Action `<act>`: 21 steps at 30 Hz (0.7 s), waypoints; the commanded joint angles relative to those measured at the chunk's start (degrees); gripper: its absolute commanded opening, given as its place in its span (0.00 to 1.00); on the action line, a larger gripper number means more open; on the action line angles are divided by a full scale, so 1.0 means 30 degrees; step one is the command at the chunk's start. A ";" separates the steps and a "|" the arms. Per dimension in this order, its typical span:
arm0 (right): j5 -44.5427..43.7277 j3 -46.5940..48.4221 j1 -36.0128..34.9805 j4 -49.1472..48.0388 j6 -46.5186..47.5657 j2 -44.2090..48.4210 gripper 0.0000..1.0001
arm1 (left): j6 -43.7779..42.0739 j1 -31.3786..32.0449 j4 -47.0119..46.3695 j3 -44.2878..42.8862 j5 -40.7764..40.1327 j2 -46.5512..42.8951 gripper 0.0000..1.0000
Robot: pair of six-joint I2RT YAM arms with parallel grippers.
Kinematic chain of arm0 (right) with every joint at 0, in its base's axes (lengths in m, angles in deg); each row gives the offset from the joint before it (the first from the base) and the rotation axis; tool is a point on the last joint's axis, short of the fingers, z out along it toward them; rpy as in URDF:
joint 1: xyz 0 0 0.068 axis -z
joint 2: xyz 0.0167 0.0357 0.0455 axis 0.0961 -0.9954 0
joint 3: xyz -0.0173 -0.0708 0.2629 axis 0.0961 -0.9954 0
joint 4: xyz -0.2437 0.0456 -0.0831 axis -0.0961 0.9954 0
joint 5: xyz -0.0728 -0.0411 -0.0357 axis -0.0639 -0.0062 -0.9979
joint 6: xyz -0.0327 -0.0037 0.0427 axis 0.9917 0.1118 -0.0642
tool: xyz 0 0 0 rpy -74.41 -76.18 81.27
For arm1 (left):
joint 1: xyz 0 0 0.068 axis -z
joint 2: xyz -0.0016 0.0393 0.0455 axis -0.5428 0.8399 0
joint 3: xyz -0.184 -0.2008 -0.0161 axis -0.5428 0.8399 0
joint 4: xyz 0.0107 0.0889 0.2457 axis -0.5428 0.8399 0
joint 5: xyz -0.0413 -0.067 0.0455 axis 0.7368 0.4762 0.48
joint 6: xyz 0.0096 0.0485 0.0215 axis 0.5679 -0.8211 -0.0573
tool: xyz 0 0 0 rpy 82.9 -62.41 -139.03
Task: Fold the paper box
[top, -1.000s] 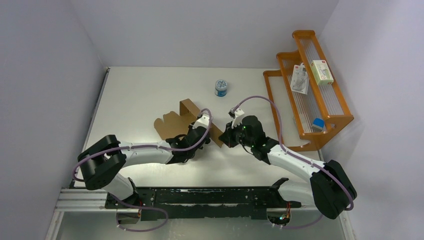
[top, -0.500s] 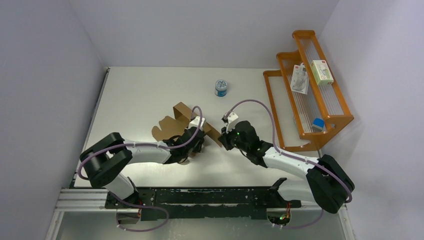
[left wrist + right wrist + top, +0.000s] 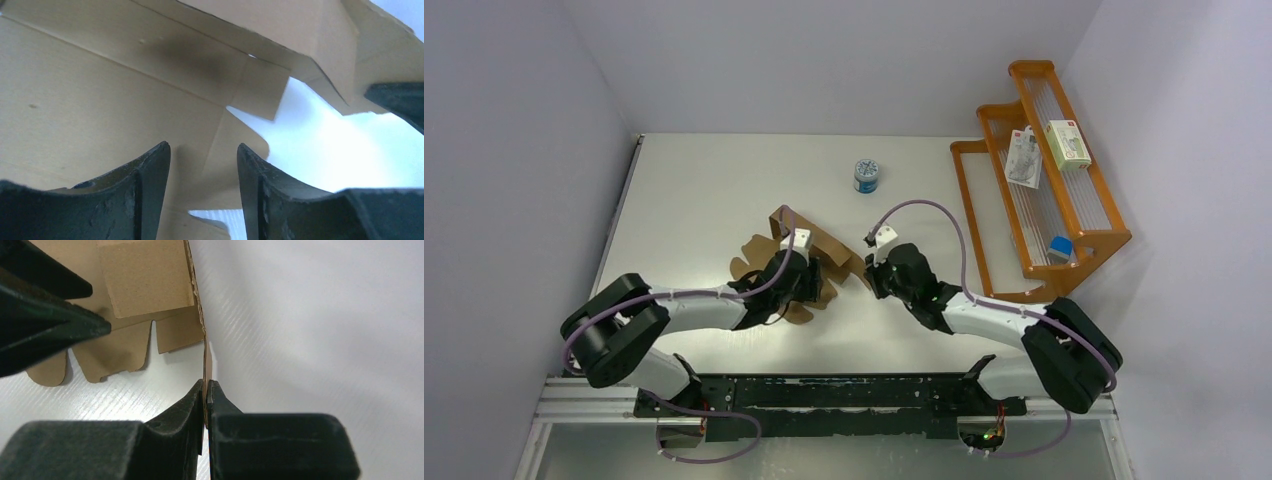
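Looking from above, finds the paper box (image 3: 822, 243) on the pale desk (image 3: 704, 190), part flat and part raised, between the left pincer (image 3: 802, 280) and the right pincer (image 3: 868, 278). Cannot settle from there how either pair of jaws stands.

From the right wrist, shows the right pincer (image 3: 205, 390) pressed together on a thin upright edge of the paper box (image 3: 145, 280). Has cardboard running straight ahead from the tips, with cut tabs lying flat on the desk (image 3: 310, 315) ahead and to the left. Catches also the dark tips of the left pincer (image 3: 45, 325) far to the left.

From the left wrist, shows the left pincer (image 3: 202, 170) apart and gripping nothing, close over a flat panel of the paper box (image 3: 110, 85); cannot tell whether touching. Has a raised fold ahead and bare desk (image 3: 325, 135) ahead to the right. Picks out one tip of the right pincer (image 3: 397, 100) at the far right, by the fold's end.

Reaches, on the left, low and forward, wrist turned toward the right pincer. Stretches, on the right, low across the desk, wrist aimed at the left pincer.

Leaves a blue-and-white tin (image 3: 867, 176) well beyond both pincers and an orange rack (image 3: 1031, 68) off to the right of the right pincer.
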 commanded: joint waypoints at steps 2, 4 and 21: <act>-0.0430 0.0169 -0.0152 -0.1130 -0.0013 -0.0551 0.09 | -0.0029 -0.1181 -0.0229 -0.0300 0.0678 0.0664 0.56; -0.0483 0.0096 -0.0138 -0.1254 -0.0383 -0.0647 0.09 | 0.0173 -0.1297 -0.0680 -0.0182 0.1013 0.1181 0.54; -0.0163 -0.1600 -0.0229 -0.5761 -0.3515 -0.1351 0.08 | 0.1958 -0.0746 -0.3064 0.2009 0.3275 0.2333 0.48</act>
